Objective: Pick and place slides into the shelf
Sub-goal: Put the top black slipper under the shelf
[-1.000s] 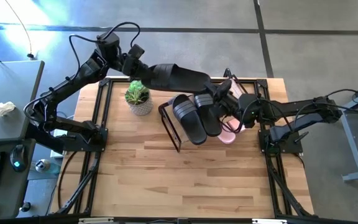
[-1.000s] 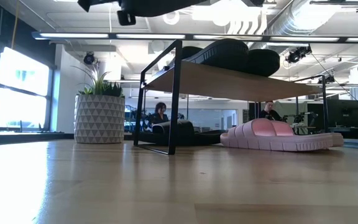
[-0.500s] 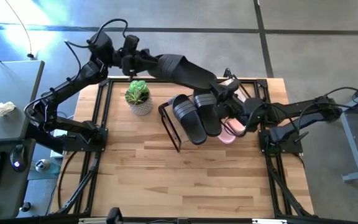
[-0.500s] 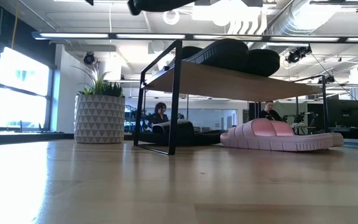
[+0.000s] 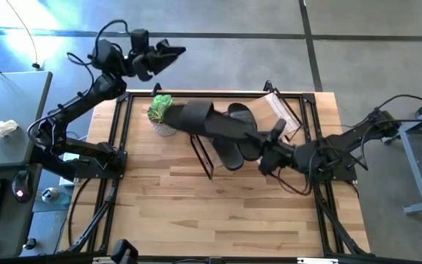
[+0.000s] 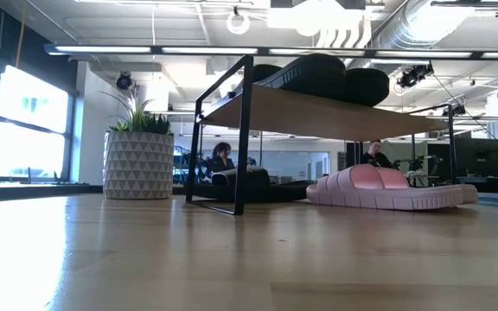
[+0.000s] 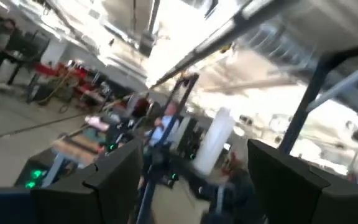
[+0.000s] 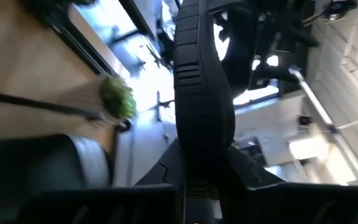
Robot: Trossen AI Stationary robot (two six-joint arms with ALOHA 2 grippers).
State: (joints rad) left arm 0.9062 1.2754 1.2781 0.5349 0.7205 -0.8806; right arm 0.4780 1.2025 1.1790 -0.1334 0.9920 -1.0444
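High view: right gripper (image 5: 269, 147) is lifting 1 black slide (image 5: 211, 123) above the shelf (image 5: 205, 161).
Left gripper (image 5: 168, 54) is hovering open beyond the desk (image 5: 218, 213); pink slides (image 6: 379, 188) are lying beside the shelf.

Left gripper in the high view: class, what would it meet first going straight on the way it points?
The way looks free: the left gripper points beyond the far edge of the table, over bare floor; its height is unclear.
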